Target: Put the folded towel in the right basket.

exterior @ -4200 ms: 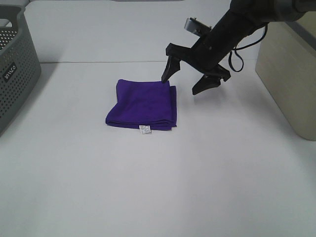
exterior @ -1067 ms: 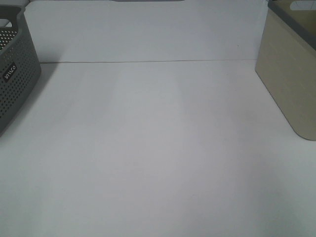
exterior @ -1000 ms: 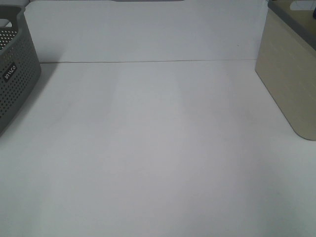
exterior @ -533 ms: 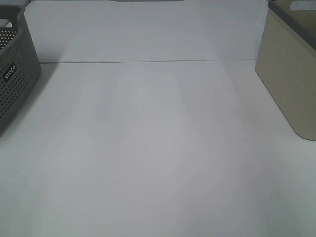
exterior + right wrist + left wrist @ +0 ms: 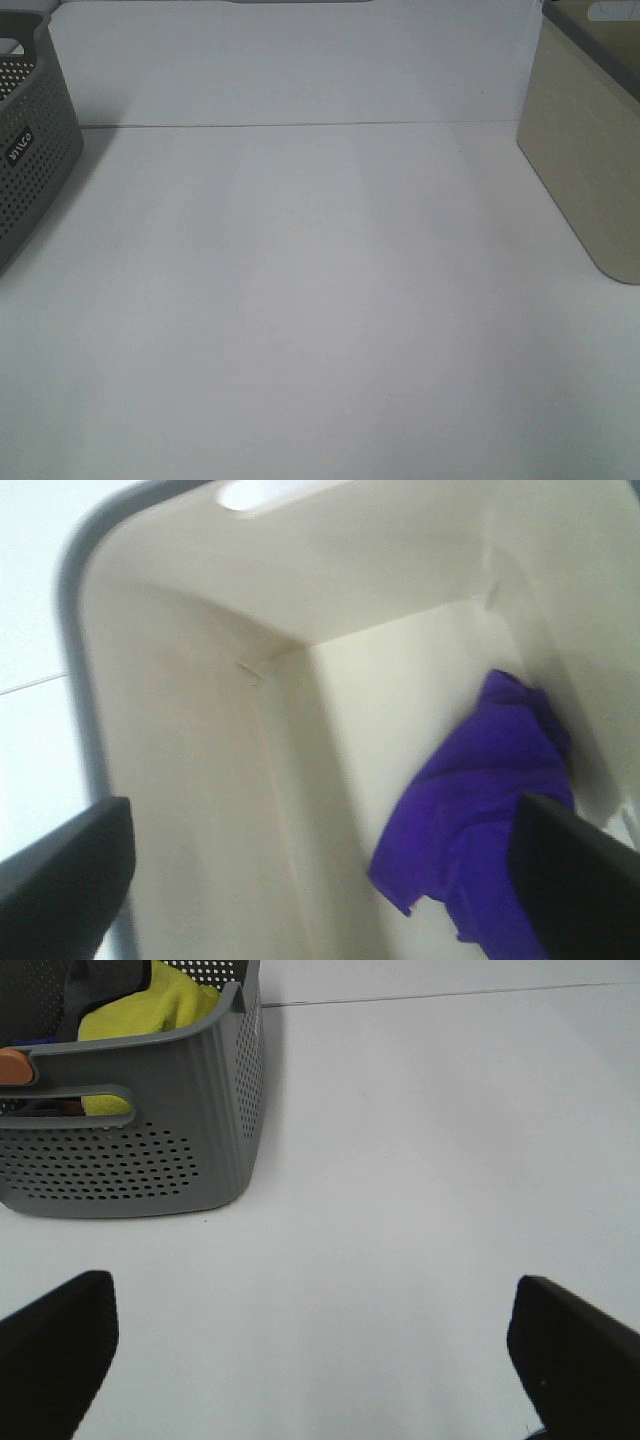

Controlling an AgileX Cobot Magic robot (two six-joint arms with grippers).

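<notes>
The purple towel (image 5: 480, 810) lies crumpled on the floor of the beige right basket (image 5: 180, 730), against its far wall. My right gripper (image 5: 320, 875) hangs open and empty above the basket's inside, apart from the towel. My left gripper (image 5: 315, 1360) is open and empty over the bare table beside the grey left basket (image 5: 150, 1130). In the exterior high view neither gripper shows, the towel is hidden, and only the beige basket's side (image 5: 585, 150) shows at the right edge.
The grey perforated basket (image 5: 30, 150) stands at the left edge and holds a yellow cloth (image 5: 150, 1005). The white table (image 5: 320, 300) runs between the two baskets, with a white wall behind it.
About four seconds ago the towel lay on the table with my right gripper open over it. Now it lies in the beige basket. Only my right gripper has moved in the last second.
</notes>
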